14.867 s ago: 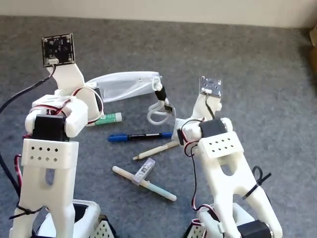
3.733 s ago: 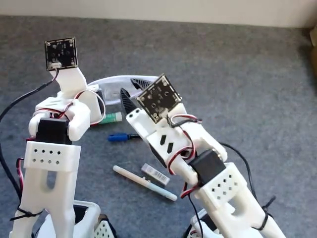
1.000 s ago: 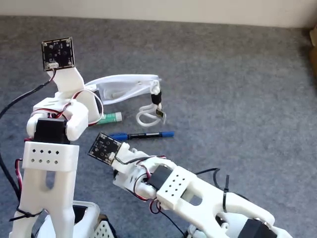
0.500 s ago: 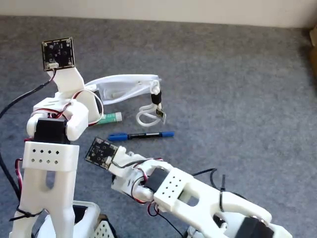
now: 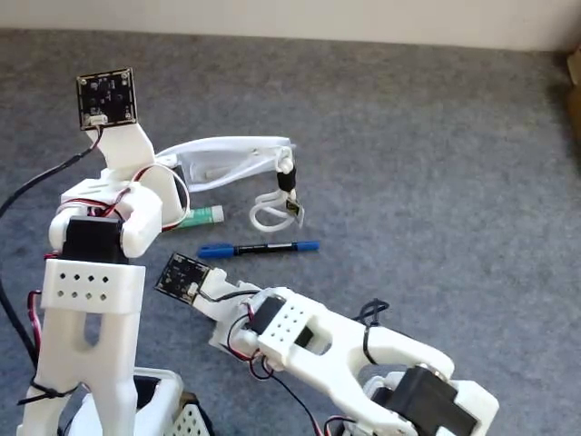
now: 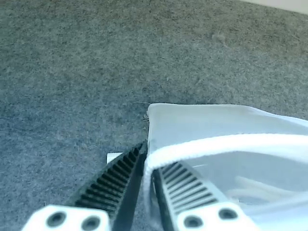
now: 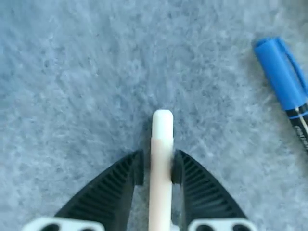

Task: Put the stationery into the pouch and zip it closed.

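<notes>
Inside right gripper, cream pen.

The high view looks steeply down from behind the left arm and right arm, which stand large in its foreground, over the grey carpet. The left wrist view sits low and very near, facing along the left pincer clamped on the pouch rim. The right wrist view faces almost straight down, close, along the right pincer gripping a white pen. The high view shares the pouch with the left wrist view, and the blue pen with the right.
</notes>
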You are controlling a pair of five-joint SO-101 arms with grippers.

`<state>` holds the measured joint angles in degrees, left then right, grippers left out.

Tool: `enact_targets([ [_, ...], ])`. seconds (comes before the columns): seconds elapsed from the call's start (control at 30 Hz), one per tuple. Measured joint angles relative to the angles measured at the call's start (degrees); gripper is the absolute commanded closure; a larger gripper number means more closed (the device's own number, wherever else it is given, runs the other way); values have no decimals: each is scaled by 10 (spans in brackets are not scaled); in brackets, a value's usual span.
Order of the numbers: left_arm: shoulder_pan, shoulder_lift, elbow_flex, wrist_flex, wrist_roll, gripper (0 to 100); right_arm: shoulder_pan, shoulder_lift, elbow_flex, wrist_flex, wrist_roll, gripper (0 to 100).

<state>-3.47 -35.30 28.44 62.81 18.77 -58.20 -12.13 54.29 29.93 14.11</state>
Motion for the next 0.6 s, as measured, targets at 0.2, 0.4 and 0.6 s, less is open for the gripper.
enact_targets([
  [0.2,0,0,0,0,0,991,3,43,-27,-4,0,959],
  [0.4,0,0,0,0,0,991,4,69,-45,-4,0,995],
  [0.6,0,0,0,0,0,992,4,70,-45,-4,0,995],
])
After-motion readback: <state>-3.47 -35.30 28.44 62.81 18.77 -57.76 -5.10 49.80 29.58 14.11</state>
